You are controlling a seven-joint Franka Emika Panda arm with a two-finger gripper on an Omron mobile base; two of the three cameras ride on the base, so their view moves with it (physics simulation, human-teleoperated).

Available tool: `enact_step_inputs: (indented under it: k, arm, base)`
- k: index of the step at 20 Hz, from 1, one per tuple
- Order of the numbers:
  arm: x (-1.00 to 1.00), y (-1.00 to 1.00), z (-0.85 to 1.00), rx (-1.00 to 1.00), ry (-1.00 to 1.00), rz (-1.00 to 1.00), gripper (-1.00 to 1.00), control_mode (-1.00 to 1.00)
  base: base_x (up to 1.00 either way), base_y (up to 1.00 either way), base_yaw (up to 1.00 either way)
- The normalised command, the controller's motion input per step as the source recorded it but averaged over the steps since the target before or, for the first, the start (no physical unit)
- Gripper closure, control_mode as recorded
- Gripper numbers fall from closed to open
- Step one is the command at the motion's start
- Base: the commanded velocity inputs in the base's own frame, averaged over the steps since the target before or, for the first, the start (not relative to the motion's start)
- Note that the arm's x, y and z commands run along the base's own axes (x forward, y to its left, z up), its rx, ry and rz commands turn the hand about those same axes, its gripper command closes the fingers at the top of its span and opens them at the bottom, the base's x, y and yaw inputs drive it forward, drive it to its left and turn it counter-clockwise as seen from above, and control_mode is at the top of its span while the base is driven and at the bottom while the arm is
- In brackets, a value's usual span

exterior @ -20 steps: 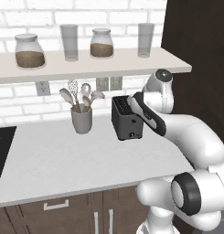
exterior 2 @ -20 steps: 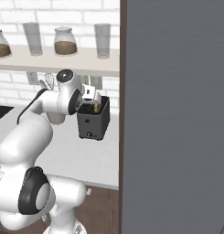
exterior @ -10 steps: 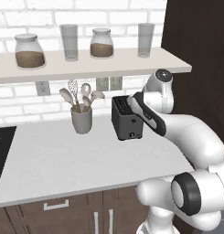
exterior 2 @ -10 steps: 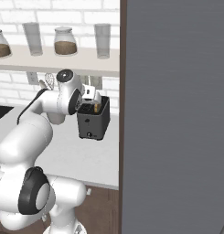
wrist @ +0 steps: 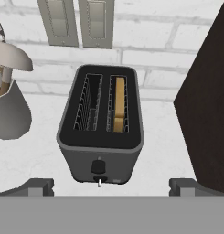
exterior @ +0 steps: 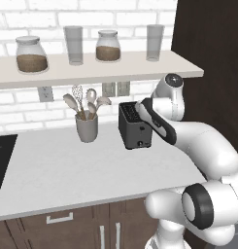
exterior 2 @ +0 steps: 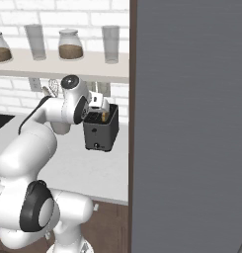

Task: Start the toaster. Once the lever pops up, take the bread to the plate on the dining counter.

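The dark toaster [wrist: 102, 132] stands on the wall counter against the brick wall, also seen at toaster [exterior: 135, 125] and toaster [exterior 2: 100, 132]. A tan slice of bread [wrist: 118, 107] stands in its right slot; the left slot holds nothing. A knob [wrist: 98, 167] sits low on its front and a small lever [wrist: 99, 182] higher up. My gripper [wrist: 111, 188] hovers above the toaster's front, open, its fingertips [wrist: 38, 186] spread wide and touching nothing. From the right, the gripper [exterior 2: 99, 105] hangs just over the toaster top. The plate and the dining counter are out of view.
A grey utensil crock [exterior: 86, 127] stands left of the toaster. Above runs a shelf [exterior: 91, 73] with jars and glasses. A dark tall cabinet [exterior: 208, 58] walls off the right side. A black cooktop [exterior: 1, 160] lies at the far left of the counter [exterior: 67, 170].
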Motion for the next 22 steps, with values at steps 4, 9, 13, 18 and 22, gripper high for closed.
enact_step_inputs:
  k: [4, 9, 13, 18, 22]
  arm:
    - [0.00, 0.00, 0.00, 0.00, 0.00, 0.00, -1.00, -1.00]
    - [0.00, 0.00, 0.00, 0.00, 0.00, 0.00, -1.00, -1.00]
    - [0.04, 0.00, -0.18, 0.00, 0.00, 0.00, -1.00, -1.00]
    - [0.01, 0.00, -0.54, 0.02, 0.00, 0.00, -1.00, -1.00]
    - [0.00, 0.00, -0.42, 0.03, 0.00, 0.00, -1.00, -1.00]
  base:
    - [0.00, 0.00, 0.00]
    - [0.00, 0.00, 0.00]
    - [0.00, 0.00, 0.00]
    - [0.00, 0.00, 0.00]
    - [0.00, 0.00, 0.00]
